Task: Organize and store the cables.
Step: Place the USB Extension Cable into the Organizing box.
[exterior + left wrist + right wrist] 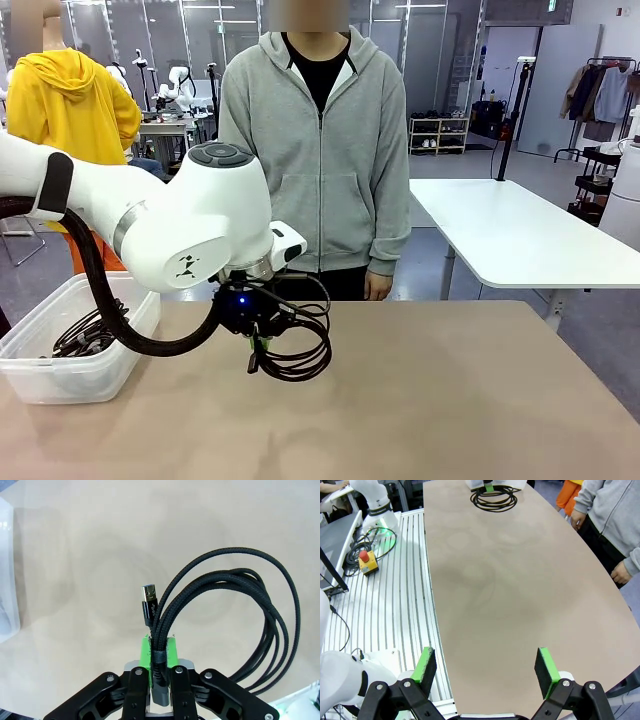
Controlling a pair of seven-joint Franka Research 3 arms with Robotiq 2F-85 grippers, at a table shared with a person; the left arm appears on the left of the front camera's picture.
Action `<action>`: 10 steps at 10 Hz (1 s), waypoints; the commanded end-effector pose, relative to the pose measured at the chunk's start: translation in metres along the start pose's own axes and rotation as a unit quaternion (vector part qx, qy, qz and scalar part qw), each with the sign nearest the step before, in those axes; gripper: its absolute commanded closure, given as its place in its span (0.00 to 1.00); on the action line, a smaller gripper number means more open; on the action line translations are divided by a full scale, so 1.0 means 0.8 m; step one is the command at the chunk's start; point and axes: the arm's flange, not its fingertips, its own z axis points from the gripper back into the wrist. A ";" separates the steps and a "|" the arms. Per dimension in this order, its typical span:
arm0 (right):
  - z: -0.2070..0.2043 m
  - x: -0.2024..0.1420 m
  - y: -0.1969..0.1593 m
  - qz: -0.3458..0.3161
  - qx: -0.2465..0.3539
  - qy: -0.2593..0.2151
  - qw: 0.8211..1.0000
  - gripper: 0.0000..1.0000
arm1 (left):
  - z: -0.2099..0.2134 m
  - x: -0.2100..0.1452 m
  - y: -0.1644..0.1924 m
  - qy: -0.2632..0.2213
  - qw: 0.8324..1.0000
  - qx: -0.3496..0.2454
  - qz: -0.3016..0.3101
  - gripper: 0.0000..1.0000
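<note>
The left tool (256, 345) is clamped tight on a coiled black braided cable with a metal USB plug (295, 345), its green pads (146, 650) pinching the bundle at the small tie where the strands gather; in the left wrist view the plug end stands straight up just past the fingertips, while the loops swing out to one side and hang free above the tan desk (420, 400). What the next move appears to turn on is where the clear plastic storage bin (125, 345) lies from this tool: it sits at the desk's left edge, just beside the arm's elbow and close behind the tool's own hose, already holding other black cords (85, 338). The held coil hangs below the tool, its loops roughly upright. The left tool is far nearer the bin than the right tool (487, 672), which hovers with jaws spread wide and empty over the desk's near edge. A small pale printed mark shows on the cable's plug; no brand, label or readable writing shows on the bin.
</note>
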 end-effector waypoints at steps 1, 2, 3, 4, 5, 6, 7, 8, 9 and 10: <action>0.002 0.001 -0.002 0.010 0.000 -0.006 1.000 0.00 | 0.017 0.031 0.050 0.001 1.000 -0.003 -0.011 0.86; 0.002 0.001 -0.002 0.010 0.000 -0.006 1.000 0.00 | 0.027 0.039 0.092 -0.009 1.000 -0.011 -0.018 0.86; 0.002 0.001 -0.002 0.010 0.000 -0.006 1.000 0.00 | 0.037 0.044 0.135 -0.021 0.999 -0.024 -0.025 0.86; 0.002 0.001 -0.002 0.010 0.000 -0.006 1.000 0.00 | 0.046 0.046 0.176 -0.029 0.998 -0.023 -0.045 0.86; 0.002 0.001 -0.002 0.010 0.000 -0.006 1.000 0.00 | 0.058 0.046 0.223 -0.024 0.997 -0.028 -0.070 0.86; 0.002 0.001 -0.002 0.010 0.000 -0.006 1.000 0.00 | 0.068 0.043 0.264 -0.027 0.997 -0.019 -0.066 0.86; 0.002 0.001 -0.002 0.010 0.000 -0.006 1.000 0.00 | 0.078 0.040 0.307 -0.033 0.998 -0.016 -0.049 0.86; 0.002 0.001 -0.002 0.010 0.000 -0.006 1.000 0.00 | 0.086 0.037 0.351 -0.041 0.999 -0.011 -0.034 0.86; 0.002 0.001 -0.002 0.010 0.000 -0.006 1.000 0.00 | 0.085 0.040 0.406 -0.039 0.999 -0.014 -0.012 0.86; 0.002 0.001 -0.002 0.010 0.000 -0.006 1.000 0.00 | 0.081 0.040 0.451 -0.019 0.999 -0.033 0.003 0.86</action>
